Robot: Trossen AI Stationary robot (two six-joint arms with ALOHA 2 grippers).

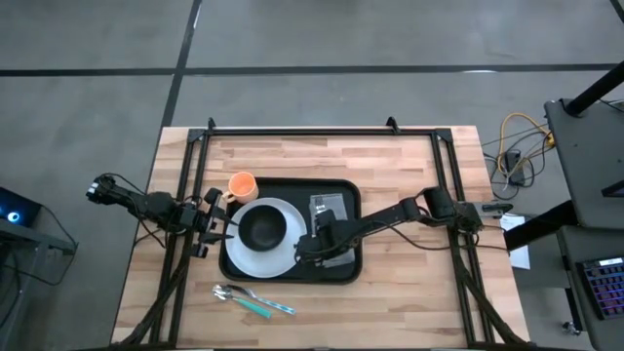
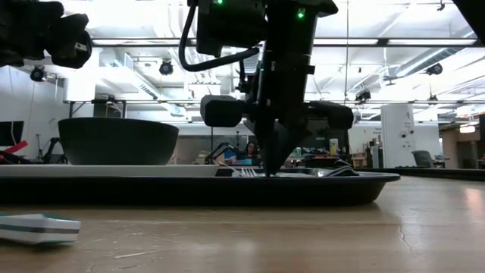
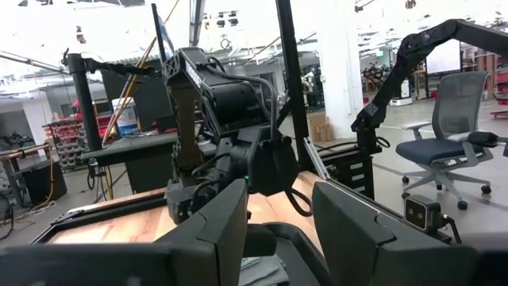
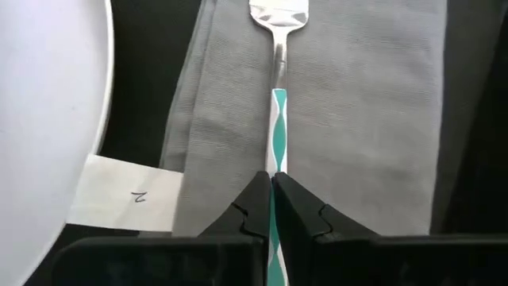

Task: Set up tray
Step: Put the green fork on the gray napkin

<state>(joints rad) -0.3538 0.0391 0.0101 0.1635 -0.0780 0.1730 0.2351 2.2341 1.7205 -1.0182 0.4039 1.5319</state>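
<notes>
My right pincer pinches the teal-and-white handle of a steel fork lying on the folded grey cloth napkin, inside the large black rectangular tray beneath me on the wooden desk. The fork's long axis runs straight ahead, tines pointing away. Opening carelessly could skew it, probably onto the round white plate beside. My left pincer waits, parted, past the plate.

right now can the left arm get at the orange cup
Probably yes. The left gripper hovers open at the tray's left edge, and the orange cup stands close by on the tray with nothing between them. The right gripper is busy holding the fork on the napkin.
</notes>
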